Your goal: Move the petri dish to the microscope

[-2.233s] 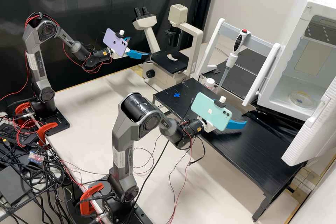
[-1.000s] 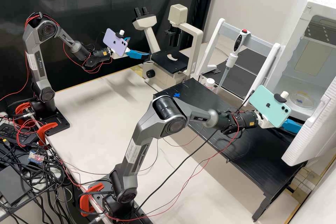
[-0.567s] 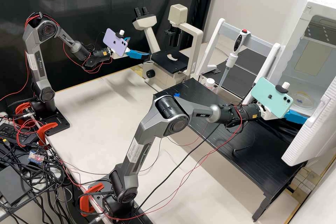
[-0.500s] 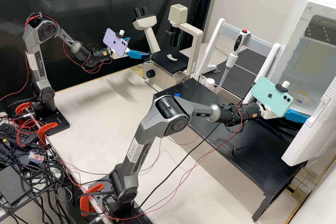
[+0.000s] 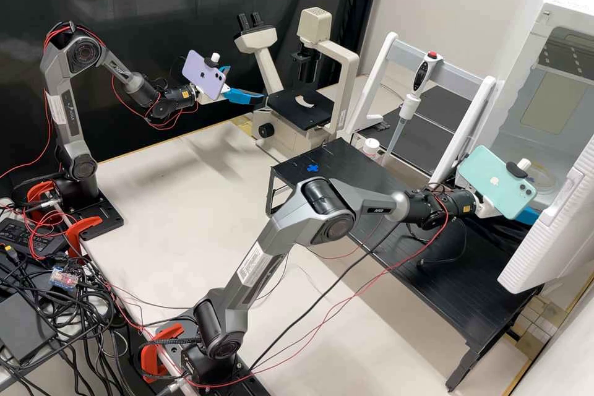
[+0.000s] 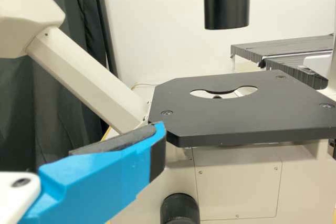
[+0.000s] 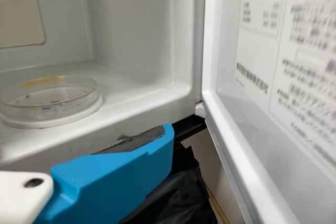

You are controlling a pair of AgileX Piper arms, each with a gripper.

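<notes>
The right gripper [image 5: 527,216] is open beside the white incubator's mouth, partly behind its green phone. In the right wrist view, the open right gripper [image 7: 167,132] has a bare pad. The clear petri dish [image 7: 50,98] sits on a white round base on the incubator floor, apart from that finger; in the high view the phone partly covers the dish [image 5: 543,178]. Far left, the left gripper [image 5: 247,83] stands open beside the cream microscope [image 5: 349,83]. One finger of the left gripper [image 6: 158,132] shows near the black stage [image 6: 236,121].
The incubator door [image 5: 550,241] hangs open on the right gripper's near side. A pipette [image 5: 409,102] hangs on a white rack, with a white-capped bottle [image 5: 370,146] nearby. The black raised shelf [image 5: 451,284] stands under the right forearm and carries a blue cross mark [image 5: 312,167].
The right arm has stretched from over the black shelf to the incubator's opening, lately shifting a little farther right and slightly lower in the high view. The left arm has stayed still.
</notes>
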